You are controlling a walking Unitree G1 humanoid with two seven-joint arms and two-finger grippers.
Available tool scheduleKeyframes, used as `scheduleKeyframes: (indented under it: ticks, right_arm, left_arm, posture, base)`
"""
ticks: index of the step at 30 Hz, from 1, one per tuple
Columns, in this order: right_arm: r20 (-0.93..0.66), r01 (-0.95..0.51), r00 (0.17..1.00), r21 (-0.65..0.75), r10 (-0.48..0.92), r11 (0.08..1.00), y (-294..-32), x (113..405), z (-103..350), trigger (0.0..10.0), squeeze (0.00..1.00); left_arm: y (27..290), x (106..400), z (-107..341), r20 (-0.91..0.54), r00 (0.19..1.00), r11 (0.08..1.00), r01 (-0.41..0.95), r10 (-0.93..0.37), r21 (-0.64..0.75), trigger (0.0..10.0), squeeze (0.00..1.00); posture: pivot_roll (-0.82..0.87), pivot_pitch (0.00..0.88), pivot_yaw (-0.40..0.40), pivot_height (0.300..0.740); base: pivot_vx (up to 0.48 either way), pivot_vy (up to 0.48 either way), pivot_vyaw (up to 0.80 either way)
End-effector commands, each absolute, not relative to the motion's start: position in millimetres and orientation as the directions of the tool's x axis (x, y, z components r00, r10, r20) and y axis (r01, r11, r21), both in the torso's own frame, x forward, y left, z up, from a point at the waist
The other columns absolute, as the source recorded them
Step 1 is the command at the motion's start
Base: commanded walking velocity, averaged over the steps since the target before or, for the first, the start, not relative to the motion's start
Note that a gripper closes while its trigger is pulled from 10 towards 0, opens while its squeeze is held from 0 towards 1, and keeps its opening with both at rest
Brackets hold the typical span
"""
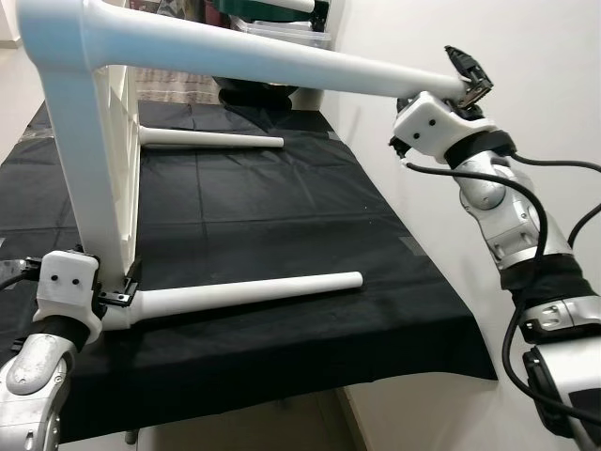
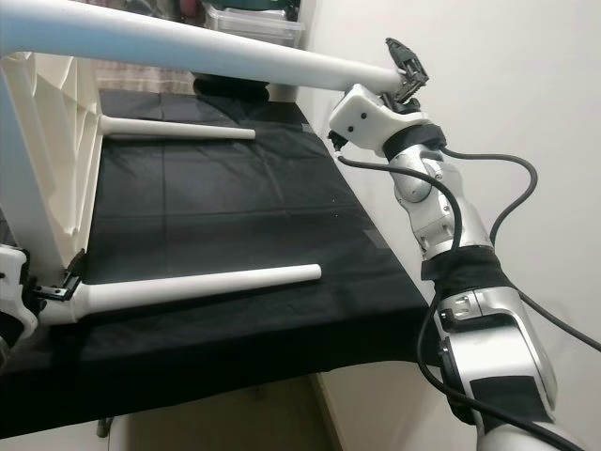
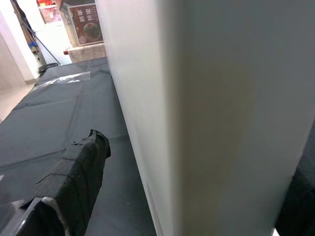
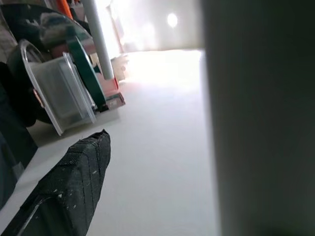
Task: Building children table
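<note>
A white children's table stands tipped on its side on a black cloth that covers a work surface, filling the upper left of the left eye view. Its flat top panel runs upright down the left side of the frame, and 4 round white legs stick out from it toward the right.

The upper leg crosses the top of the frame from the left corner to the upper right. There the right gripper meets its tip, the black fingers set on either side of the leg's end and open around it. In the right wrist view 1 black padded finger lies against a pale surface, with the leg a dark blurred bar along the right edge.

The lower leg lies along the cloth across the lower middle of the frame, its free end pointing right. The left gripper sits at the lower left, at the corner where this leg joins the panel, its fingers open around the table's lower edge. The left wrist view shows the white panel very close, with 1 black finger beside it.

The far leg rests on the cloth in the upper middle. Clear plastic bins sit beyond it at the top, and a white wall fills the right.
</note>
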State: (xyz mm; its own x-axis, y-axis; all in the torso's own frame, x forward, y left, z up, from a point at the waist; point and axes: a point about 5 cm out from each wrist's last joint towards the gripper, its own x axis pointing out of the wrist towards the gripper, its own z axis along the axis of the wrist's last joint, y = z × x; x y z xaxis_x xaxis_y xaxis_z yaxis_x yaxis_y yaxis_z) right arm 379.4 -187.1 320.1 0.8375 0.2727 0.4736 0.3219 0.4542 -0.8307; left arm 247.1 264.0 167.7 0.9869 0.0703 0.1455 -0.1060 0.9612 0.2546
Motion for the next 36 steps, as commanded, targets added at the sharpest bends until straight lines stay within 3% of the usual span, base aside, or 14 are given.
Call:
scheduleKeyframes:
  ticks: [1,2,11,15,24,26,29,34,36]
  right_arm:
    - [0.472,0.322,0.836,-0.836,0.281,0.445,-188.9,377.6,317.2,6.6,0.00]
    - [0.462,0.303,0.836,-0.838,0.295,0.455,-187.0,377.4,315.4,0.0,0.00]
    - [0.436,0.250,0.846,-0.834,0.308,0.492,-184.6,375.5,306.9,0.0,0.00]
    - [0.383,0.156,0.887,-0.775,0.259,0.613,-187.3,378.4,293.0,0.0,0.00]
    - [0.333,0.078,0.914,-0.703,0.231,0.707,-182.1,380.0,278.4,0.0,0.00]
    - [0.301,0.035,0.927,-0.664,0.224,0.747,-179.8,381.4,272.4,0.0,0.00]
    - [0.186,-0.075,0.964,-0.500,0.192,0.863,-173.5,386.7,251.6,0.0,0.00]
    - [0.144,-0.102,0.973,-0.438,0.181,0.893,-170.5,388.6,243.8,0.0,0.00]
    - [0.111,-0.117,0.979,-0.396,0.174,0.911,-167.3,389.3,236.7,0.0,0.00]
  left_arm:
    - [266.9,246.6,166.1,0.136,0.988,0.960,-0.112,0.079,0.257,10.0,0.00]
    - [265.0,246.9,165.1,0.135,0.988,0.961,-0.110,0.077,0.254,10.0,0.00]
    - [258.6,248.5,161.6,0.129,0.989,0.966,-0.097,0.068,0.239,10.0,0.00]
    - [262.9,251.3,164.8,0.136,0.988,0.962,-0.109,0.077,0.250,10.0,0.00]
    - [280.6,251.7,182.1,0.164,0.982,0.931,-0.144,0.093,0.336,10.0,0.00]
    - [288.1,252.8,192.6,0.181,0.979,0.918,-0.157,0.095,0.364,10.0,0.00]
    - [314.0,259.3,244.1,0.267,0.961,0.855,-0.199,0.074,0.479,10.0,0.00]
    - [327.2,265.1,278.2,0.309,0.950,0.797,-0.219,0.043,0.563,10.0,0.00]
    - [336.0,274.7,325.6,0.364,0.931,0.727,-0.249,-0.002,0.639,10.0,0.00]
  posture:
    - [0.05,0.000,-0.161,0.740]
    - [0.05,0.000,-0.161,0.740]
    - [0.04,0.000,-0.161,0.740]
    - [0.04,0.000,-0.156,0.740]
    - [0.05,0.000,-0.157,0.740]
    - [0.05,0.000,-0.158,0.740]
    - [0.07,0.000,-0.159,0.740]
    - [0.07,0.000,-0.161,0.740]
    - [0.09,0.000,-0.149,0.740]
  base:
    - [0.000,0.000,0.00]
    - [0.000,0.000,0.00]
    - [0.000,0.000,0.00]
    - [0.000,0.000,0.00]
    - [0.000,0.000,0.00]
    - [0.000,0.000,0.00]
    - [0.000,0.000,0.00]
    - [0.000,0.000,0.00]
    - [0.000,0.000,0.00]
